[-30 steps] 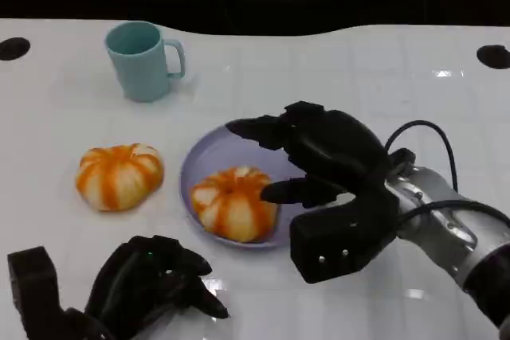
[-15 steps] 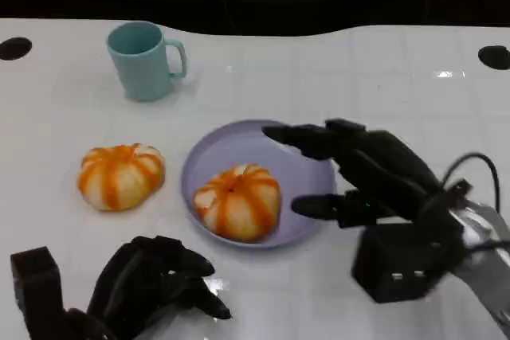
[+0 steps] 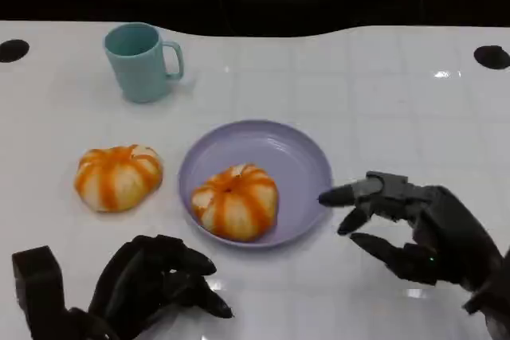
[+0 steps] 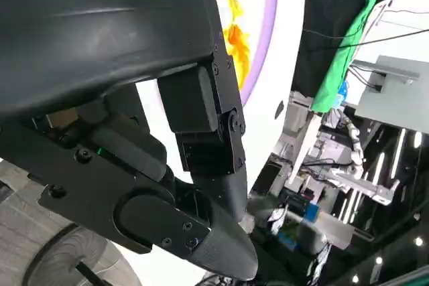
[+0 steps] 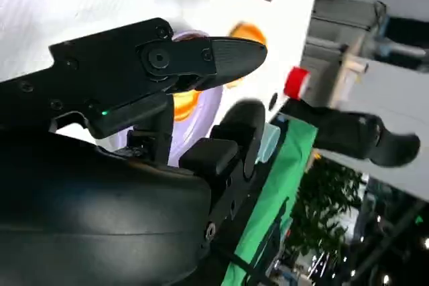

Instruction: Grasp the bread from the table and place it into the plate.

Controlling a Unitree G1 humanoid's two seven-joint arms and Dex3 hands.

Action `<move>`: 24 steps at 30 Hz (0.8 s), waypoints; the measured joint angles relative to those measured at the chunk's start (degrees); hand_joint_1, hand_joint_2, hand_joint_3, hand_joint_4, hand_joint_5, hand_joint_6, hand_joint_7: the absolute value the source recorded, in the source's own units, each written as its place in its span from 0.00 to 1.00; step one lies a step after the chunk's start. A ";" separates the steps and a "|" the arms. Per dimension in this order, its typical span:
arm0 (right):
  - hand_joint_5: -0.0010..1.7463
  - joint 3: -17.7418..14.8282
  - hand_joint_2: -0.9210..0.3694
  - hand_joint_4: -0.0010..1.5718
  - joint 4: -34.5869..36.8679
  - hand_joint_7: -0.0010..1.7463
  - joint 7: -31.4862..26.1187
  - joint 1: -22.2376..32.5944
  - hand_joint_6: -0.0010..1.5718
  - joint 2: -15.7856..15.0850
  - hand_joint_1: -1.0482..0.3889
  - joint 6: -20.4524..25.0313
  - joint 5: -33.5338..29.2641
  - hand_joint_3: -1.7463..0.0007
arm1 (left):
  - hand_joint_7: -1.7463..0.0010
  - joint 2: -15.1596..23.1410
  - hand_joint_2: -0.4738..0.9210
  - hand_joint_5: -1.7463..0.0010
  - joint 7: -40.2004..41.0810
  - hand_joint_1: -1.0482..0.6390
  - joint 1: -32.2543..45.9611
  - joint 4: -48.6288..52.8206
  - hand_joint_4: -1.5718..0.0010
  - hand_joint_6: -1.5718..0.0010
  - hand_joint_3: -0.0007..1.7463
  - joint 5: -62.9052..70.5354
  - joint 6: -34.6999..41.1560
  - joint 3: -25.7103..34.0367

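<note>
Two breads: one on the plate, another beside it; right hand empty, fingers spread.

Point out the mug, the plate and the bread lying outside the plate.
mug point(image 3: 142, 65), head view, on its teal side wall.
plate point(image 3: 299, 161), head view, on its bare purple floor.
bread outside the plate point(image 3: 118, 177), head view, on its striped top.

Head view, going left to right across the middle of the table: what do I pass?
Loose bread → bread on the plate → bare part of the purple plate → right hand, open beside the plate.
</note>
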 measured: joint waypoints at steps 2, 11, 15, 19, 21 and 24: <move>1.00 -0.86 0.00 0.35 -1.65 0.84 -0.27 2.35 0.33 0.16 0.31 0.57 -0.03 0.82 | 0.97 0.02 0.90 0.83 0.00 0.03 0.12 -0.26 0.00 0.00 0.00 -0.04 0.44 0.04; 1.00 -3.48 0.00 0.42 -7.10 0.80 0.24 11.03 0.40 2.09 0.31 4.86 4.94 0.87 | 0.97 -0.13 0.90 0.83 0.01 0.03 0.29 -0.47 0.00 0.00 0.00 -0.03 0.83 -0.05; 1.00 -4.07 0.00 0.45 -9.26 0.89 0.40 12.21 0.39 2.46 0.33 8.35 6.58 0.87 | 0.97 -0.13 0.90 0.83 0.01 0.03 0.29 -0.47 0.00 0.00 0.00 -0.02 0.83 -0.03; 1.00 -4.49 0.00 0.46 -9.55 0.97 2.04 12.15 0.37 3.35 0.33 11.95 9.61 0.87 | 0.96 -0.13 0.90 0.83 0.01 0.02 0.29 -0.47 0.00 0.00 0.00 -0.01 0.82 -0.02; 1.00 -4.93 0.00 0.46 -9.58 0.99 2.82 12.08 0.37 3.44 0.33 13.77 10.55 0.87 | 0.96 -0.13 0.90 0.83 0.02 0.02 0.29 -0.47 0.00 0.00 0.00 -0.02 0.82 0.04; 1.00 -5.48 0.00 0.46 -9.56 1.00 3.85 11.83 0.38 3.60 0.33 15.33 11.03 0.88 | 0.96 -0.09 0.91 0.82 0.01 0.02 0.28 -0.45 0.00 0.00 0.00 -0.02 0.79 0.13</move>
